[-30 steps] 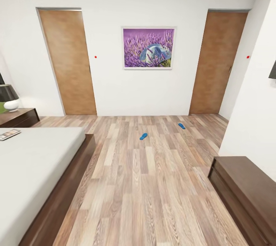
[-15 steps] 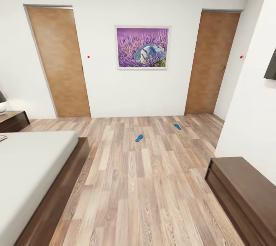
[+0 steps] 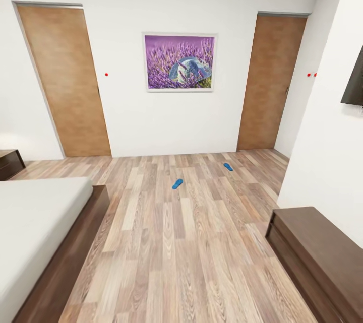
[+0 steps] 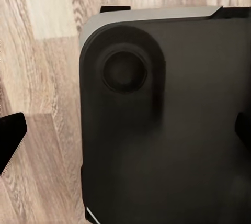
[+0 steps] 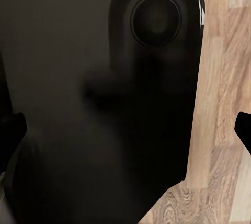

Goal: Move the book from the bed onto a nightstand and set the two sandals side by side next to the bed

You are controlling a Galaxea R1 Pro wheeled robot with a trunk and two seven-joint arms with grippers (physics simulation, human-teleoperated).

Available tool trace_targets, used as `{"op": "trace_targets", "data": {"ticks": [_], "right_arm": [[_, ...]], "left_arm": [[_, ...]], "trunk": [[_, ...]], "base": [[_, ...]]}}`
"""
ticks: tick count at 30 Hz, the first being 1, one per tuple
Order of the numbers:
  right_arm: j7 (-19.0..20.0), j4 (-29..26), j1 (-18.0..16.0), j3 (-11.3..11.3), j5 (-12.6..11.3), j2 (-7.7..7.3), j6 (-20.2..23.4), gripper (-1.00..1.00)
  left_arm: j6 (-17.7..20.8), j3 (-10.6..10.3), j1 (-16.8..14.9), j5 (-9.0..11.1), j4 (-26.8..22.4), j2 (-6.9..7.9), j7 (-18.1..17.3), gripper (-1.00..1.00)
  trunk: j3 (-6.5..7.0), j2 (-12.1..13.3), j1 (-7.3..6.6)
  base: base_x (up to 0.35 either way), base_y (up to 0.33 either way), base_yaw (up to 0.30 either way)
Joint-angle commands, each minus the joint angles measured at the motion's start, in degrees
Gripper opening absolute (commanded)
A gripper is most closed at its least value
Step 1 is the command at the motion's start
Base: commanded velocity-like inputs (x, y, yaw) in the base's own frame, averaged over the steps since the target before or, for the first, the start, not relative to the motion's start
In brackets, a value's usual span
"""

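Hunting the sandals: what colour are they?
Bright blue, both sandals; head view shows them best.

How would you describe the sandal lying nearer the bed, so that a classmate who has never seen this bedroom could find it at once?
Start at the purple framed picture on the far wall between the two brown doors. Drop straight down to the wood-plank floor: a small bright blue sandal lies almost under the picture. Its twin lies further right, closer to the right door and the wall.
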Motion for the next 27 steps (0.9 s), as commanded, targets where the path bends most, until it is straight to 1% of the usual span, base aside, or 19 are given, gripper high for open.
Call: {"op": "trace_targets", "data": {"ticks": [1, 27], "right_arm": [[-0.02, 0.08, -0.06, -0.04, 0.02, 0.01, 0.03, 1.0], [-0.02, 0.08, -0.06, -0.11, -0.01, 0.01, 0.03, 1.0]], "left_arm": [[-0.15, 0.04, -0.01, 0.03, -0.01, 0.0, -0.03, 1.0], [-0.12, 0.19, -0.01, 0.01, -0.11, 0.05, -0.03, 1.0]], "trunk": [[-0.05, -0.02, 0.01], [-0.05, -0.02, 0.01]], "base": [[0.158, 0.0, -0.083], [0.158, 0.001, -0.083]]}}
